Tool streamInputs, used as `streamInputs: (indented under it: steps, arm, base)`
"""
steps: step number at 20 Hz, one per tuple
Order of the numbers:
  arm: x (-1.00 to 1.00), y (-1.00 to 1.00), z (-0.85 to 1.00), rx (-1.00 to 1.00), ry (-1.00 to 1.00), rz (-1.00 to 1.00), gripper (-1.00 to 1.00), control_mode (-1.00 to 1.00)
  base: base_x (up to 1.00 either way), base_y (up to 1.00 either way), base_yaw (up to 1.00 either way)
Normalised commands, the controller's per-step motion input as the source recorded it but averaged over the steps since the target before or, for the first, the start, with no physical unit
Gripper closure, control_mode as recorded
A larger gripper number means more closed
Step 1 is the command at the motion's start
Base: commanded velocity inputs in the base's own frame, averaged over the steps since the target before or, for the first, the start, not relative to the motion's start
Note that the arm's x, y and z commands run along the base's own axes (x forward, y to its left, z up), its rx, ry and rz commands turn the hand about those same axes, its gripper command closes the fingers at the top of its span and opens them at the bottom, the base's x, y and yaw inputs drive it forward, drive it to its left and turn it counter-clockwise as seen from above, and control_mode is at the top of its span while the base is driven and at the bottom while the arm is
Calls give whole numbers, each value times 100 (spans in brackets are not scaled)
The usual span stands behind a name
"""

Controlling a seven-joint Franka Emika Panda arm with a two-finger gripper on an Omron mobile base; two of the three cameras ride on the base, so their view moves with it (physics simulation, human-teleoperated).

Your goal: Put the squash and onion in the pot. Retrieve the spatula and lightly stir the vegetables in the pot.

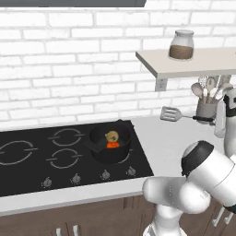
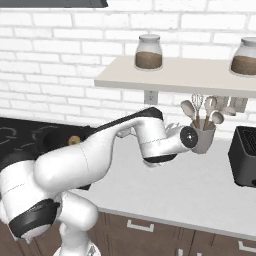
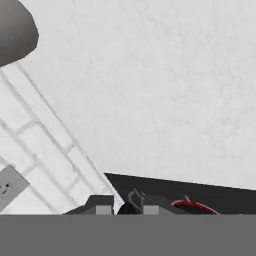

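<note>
The low black pot sits on the stove's front right burner. Inside it lie the golden-tan onion and, just in front of it, the orange-red squash. To the pot's right, above the counter, the spatula hangs roughly level, its grey slotted head pointing left and its dark handle running right. My gripper is shut on the end of that handle, in front of the utensil cup. In the hand view the fingertips flank a dark piece of handle. My arm hides the pot in the right base view, where the onion just peeks out.
A grey cup of pale spoons stands against the brick wall right behind my hand. A shelf with a jar hangs above it. A dark toaster stands farther right on the counter. The stove's knobs line its front edge.
</note>
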Motion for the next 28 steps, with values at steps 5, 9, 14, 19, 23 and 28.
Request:
streamInputs:
  steps: [5,9,14,19,23,28]
  arm:
    - [-29,64,90,-64,-44,12,100,-100]
    - [-23,81,73,-64,-45,16,100,-100]
    - [-6,79,76,-63,-39,20,100,-100]
    - [0,76,80,-62,-28,21,100,-100]
    - [3,77,56,-65,-20,22,100,-100]
    - [1,91,24,-67,2,19,100,-100]
  base:
    - [0,0,0]
    - [0,0,0]
    - [0,0,0]
    - [0,0,0]
    - [0,0,0]
    - [0,0,0]
